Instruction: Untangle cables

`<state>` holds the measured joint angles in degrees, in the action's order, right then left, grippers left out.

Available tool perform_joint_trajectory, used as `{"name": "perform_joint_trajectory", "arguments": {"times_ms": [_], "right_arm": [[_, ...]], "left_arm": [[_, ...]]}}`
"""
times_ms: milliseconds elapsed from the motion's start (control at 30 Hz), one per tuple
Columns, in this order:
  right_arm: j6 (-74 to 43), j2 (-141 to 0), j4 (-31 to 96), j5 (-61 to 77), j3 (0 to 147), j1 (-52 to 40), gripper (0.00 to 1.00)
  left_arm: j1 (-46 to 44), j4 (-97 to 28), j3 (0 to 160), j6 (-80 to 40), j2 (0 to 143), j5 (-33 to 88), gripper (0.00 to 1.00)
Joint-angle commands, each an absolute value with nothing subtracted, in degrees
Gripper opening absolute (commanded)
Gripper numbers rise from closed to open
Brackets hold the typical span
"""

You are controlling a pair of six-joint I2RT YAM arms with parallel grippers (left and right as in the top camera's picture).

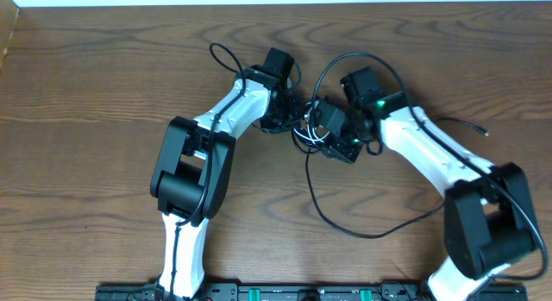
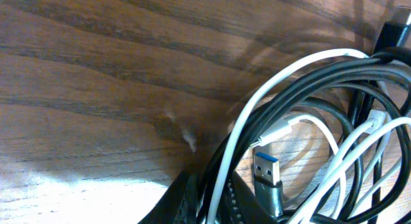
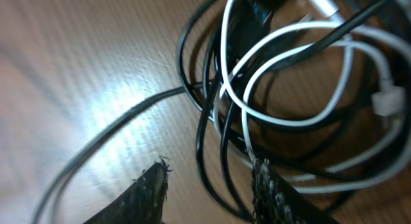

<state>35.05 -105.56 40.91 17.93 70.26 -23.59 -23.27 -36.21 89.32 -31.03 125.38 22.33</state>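
Wooden table (image 1: 78, 94) bears a blue plug (image 2: 266, 167) seen only left-wrist.

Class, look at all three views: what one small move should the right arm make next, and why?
Probably close the right gripper on the black strand lying between its open fingers, then ease it outward. The left gripper pinches the cables, which lie as one black-and-white knot between both arms.

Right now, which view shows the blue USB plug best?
The left wrist view: the USB plug is close and sharp among the cables. Overhead it is too small to find; the right wrist view shows only blurred cables.
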Motion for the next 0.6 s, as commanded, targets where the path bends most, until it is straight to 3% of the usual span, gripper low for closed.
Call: {"name": "perform_joint_trajectory", "arguments": {"times_ms": [0,100,167,233,267,333,367,433,467,500,567], "right_arm": [[36.7,-108.1,39.9,14.9,69.5,-23.8,0.37],[36.7,-109.3,39.4,14.9,69.5,-23.9,0.32],[36.7,-109.4,39.3,14.9,69.5,-23.9,0.19],[36.6,-109.4,39.2,15.6,69.5,-23.9,0.14],[36.2,-109.4,39.2,16.3,69.5,-23.9,0.14],[35.6,-109.4,39.2,17.0,69.5,-23.9,0.26],[35.6,-109.4,39.2,17.1,69.5,-23.9,0.27],[35.6,-109.4,39.0,17.1,69.5,-23.9,0.19],[35.6,-109.4,38.7,17.1,69.5,-23.9,0.07],[35.6,-109.4,38.2,17.0,69.5,-23.9,0.01],[34.1,-109.4,37.5,17.0,69.5,-23.9,0.01]], "left_arm": [[-23.1,-37.1,88.6,-30.0,128.8,18.4,0.17],[-23.1,-37.1,88.6,-30.0,128.8,18.4,0.17],[-23.1,-37.1,88.6,-30.0,128.8,18.4,0.17],[-23.1,-37.1,88.6,-30.0,128.8,18.4,0.17],[-23.1,-37.1,88.6,-30.0,128.8,18.4,0.17],[-23.1,-37.1,88.6,-30.0,128.8,18.4,0.17],[-23.1,-37.1,88.6,-30.0,128.8,18.4,0.17],[-23.1,-37.1,88.6,-30.0,128.8,18.4,0.17],[-23.1,-37.1,88.6,-30.0,128.8,18.4,0.17],[-23.1,-37.1,88.6,-30.0,128.8,18.4,0.17],[-23.1,-37.1,88.6,-30.0,128.8,18.4,0.17]]}}
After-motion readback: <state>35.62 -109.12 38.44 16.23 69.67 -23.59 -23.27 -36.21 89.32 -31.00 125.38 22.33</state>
